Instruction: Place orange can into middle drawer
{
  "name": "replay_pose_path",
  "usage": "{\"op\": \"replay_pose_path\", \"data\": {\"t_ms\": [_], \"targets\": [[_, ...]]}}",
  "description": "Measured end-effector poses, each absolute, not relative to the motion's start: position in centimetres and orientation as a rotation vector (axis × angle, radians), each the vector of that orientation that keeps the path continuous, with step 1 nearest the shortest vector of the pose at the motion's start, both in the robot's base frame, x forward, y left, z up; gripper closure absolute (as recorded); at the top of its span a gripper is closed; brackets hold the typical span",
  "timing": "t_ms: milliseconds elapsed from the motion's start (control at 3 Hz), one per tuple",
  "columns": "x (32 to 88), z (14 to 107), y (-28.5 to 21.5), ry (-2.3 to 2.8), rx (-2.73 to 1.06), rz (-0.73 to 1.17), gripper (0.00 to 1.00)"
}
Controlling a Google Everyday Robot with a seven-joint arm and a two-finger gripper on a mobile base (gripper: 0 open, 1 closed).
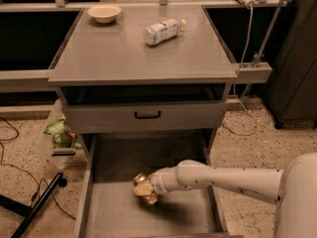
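1. The arm (223,178) is a smooth off-white tube with a matte plastic look. No markings, cables or screws that I can spot.
2. It gets fatter toward the big rounded shell (299,197) in the lower right corner. Same off-white, kinda egg-shaped.
3. Near the wrist there's a rounded bulge (190,168), then it narrows again.
4. The end effector (148,188) sits at that narrow tip, down in the open middle drawer (119,214). Can't make out its details, honestly.
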State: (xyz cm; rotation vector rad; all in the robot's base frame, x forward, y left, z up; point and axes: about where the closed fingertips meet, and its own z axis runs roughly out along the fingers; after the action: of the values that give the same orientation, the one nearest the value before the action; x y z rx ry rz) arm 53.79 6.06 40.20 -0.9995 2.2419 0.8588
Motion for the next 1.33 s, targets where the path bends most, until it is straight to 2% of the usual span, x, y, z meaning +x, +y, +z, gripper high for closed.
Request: {"op": "replay_pose_path", "data": {"t_ms": [1000,1333], "targets": [[53.79,40.20,6.06,2.242,-1.000,0.859,0.11],[53.79,40.20,6.07,2.242,-1.000,0.859,0.00]]}}
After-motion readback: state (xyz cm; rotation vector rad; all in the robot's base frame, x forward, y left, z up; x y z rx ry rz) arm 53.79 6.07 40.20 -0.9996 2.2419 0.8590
